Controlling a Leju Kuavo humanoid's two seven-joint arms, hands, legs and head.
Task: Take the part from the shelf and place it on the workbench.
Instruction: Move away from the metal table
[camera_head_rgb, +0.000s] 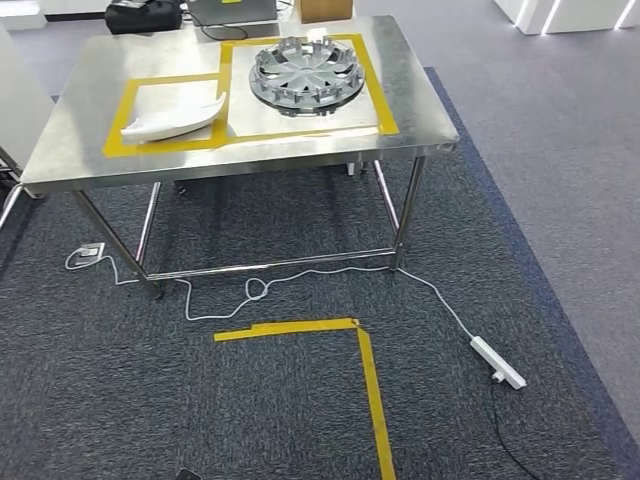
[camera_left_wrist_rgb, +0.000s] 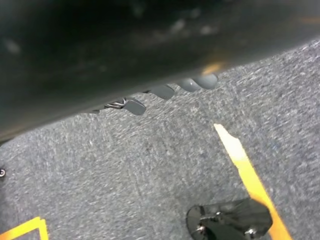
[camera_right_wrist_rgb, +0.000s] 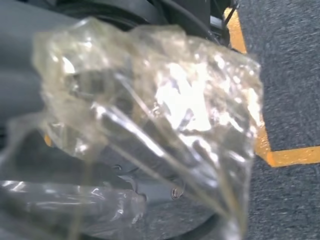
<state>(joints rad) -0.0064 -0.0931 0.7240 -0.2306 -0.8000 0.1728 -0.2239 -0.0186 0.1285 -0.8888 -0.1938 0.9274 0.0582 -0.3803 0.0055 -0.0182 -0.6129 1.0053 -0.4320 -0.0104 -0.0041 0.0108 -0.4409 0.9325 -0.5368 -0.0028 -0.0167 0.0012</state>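
Observation:
Crinkled clear plastic on my right hand is close in front of the right wrist camera, and the hand (camera_right_wrist_rgb: 19, 75) holds no part. In the left wrist view a large dark part (camera_left_wrist_rgb: 113, 45) is a blurred mass, and my left hand's black fingertips (camera_left_wrist_rgb: 162, 91) are at the bottom of the view, above the carpet. The steel workbench (camera_head_rgb: 423, 100) stands ahead in the head view. A silver wheel cover (camera_head_rgb: 307, 76) and a white curved panel (camera_head_rgb: 175, 115) lie on it inside yellow tape frames.
Grey carpet lies between me and the bench, with a yellow tape corner (camera_head_rgb: 362, 360). A white cable (camera_head_rgb: 256, 290) and a power strip (camera_head_rgb: 498, 362) lie near the bench legs. A black case (camera_head_rgb: 143, 15) and a cardboard box (camera_head_rgb: 323, 8) stand behind the bench.

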